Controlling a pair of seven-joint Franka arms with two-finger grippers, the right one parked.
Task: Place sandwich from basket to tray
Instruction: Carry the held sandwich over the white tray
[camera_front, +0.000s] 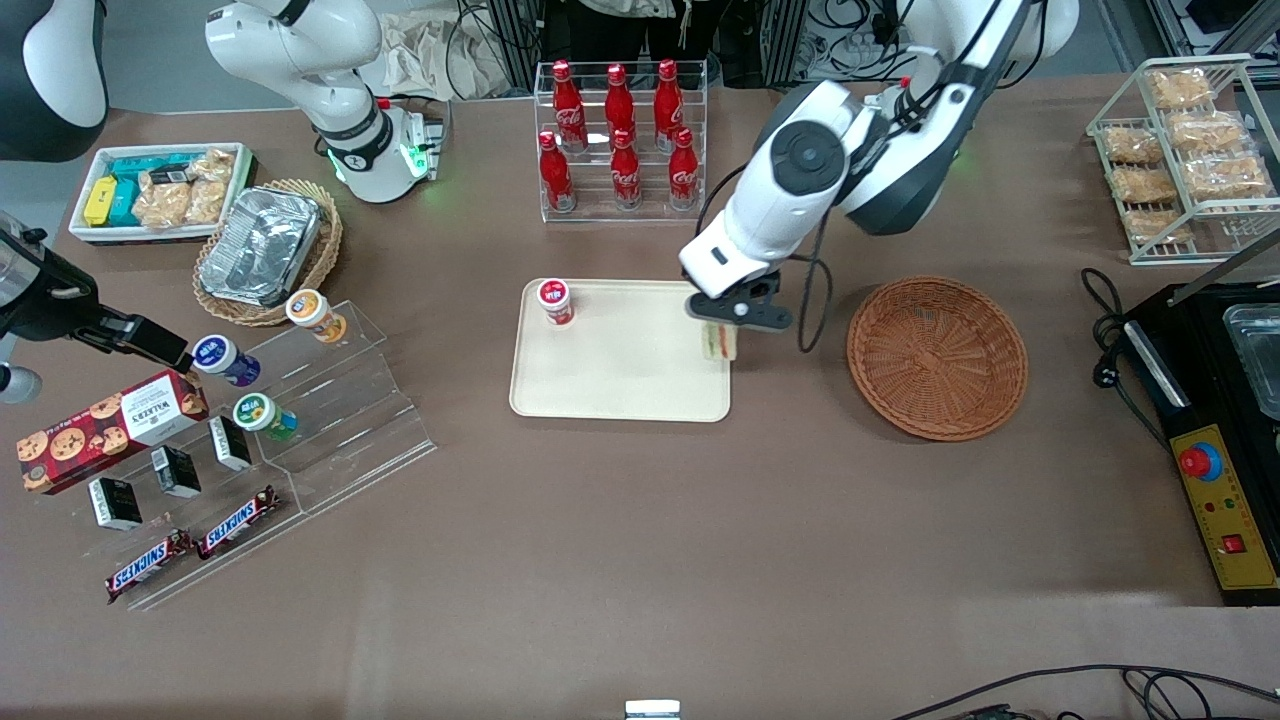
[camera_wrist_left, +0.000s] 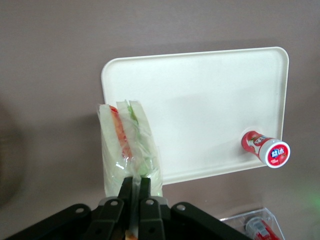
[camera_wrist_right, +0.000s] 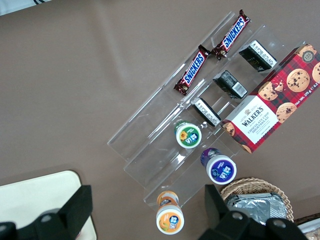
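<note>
My left gripper (camera_front: 722, 325) (camera_wrist_left: 133, 185) is shut on the sandwich (camera_front: 718, 342) (camera_wrist_left: 129, 147), a clear-wrapped wedge of white bread with red and green filling. It hangs from the fingers above the edge of the cream tray (camera_front: 620, 380) (camera_wrist_left: 200, 100) that faces the basket. The reddish-brown wicker basket (camera_front: 937, 357) sits on the table beside the tray, toward the working arm's end, with nothing in it. A small red-capped cup (camera_front: 555, 301) (camera_wrist_left: 264, 148) stands on the tray at its corner toward the parked arm's end.
A clear rack of red cola bottles (camera_front: 620, 140) stands farther from the front camera than the tray. A clear stepped stand (camera_front: 330, 400) with snacks and cups, a tan basket with a foil container (camera_front: 262, 250) and a white snack bin (camera_front: 160, 190) lie toward the parked arm's end.
</note>
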